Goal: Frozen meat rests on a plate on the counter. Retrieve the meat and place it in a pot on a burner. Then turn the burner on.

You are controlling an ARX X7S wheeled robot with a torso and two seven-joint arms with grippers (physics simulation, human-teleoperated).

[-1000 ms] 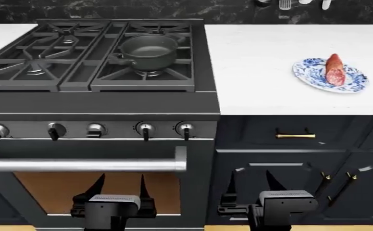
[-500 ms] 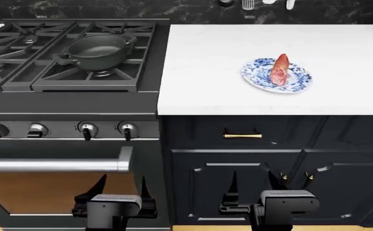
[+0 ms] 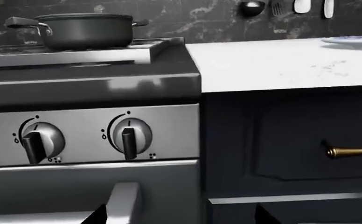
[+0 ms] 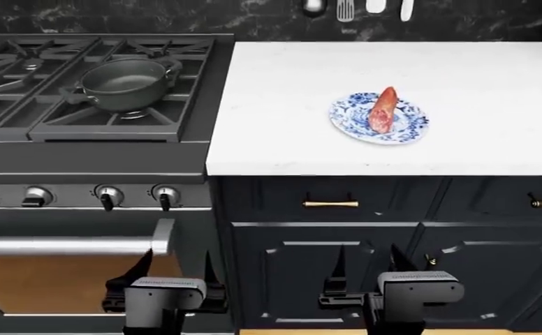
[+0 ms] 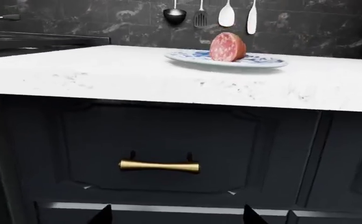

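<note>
Both grippers low in front of the cabinets and stove front, well below the counter (image 4: 494, 132). Left gripper (image 4: 176, 272) spread wide, dark fingers pointing up with a clear gap between, grasping nothing and touching nothing; poised before the oven door near the end of the silver oven handle (image 4: 70, 244). Right gripper (image 4: 369, 264) likewise released, fingers apart, empty, hanging before the dark cabinet doors below the drawer with the brass pull (image 4: 330, 204). In each wrist view only the two fingertip points at the frame edge, parted, with nothing between. Meat (image 4: 381, 109) lying on the plate (image 4: 349, 118), tapered end pointing toward the back wall, cut pink face toward the counter's front edge; seen end-on in the right wrist view as a round speckled disc (image 5: 227, 46) on the plate (image 5: 265, 60). Plate resting on the counter, well apart from the stove and about midway between front edge and back wall. Pot (image 4: 126, 84) standing upright on the grate over the burner (image 4: 131, 112) at the stove's right side, empty inside, also visible in the left wrist view (image 3: 84, 30) above two silver knobs (image 3: 128, 135). Utensils (image 4: 346, 8) hanging on the dark marble wall behind the counter.
</note>
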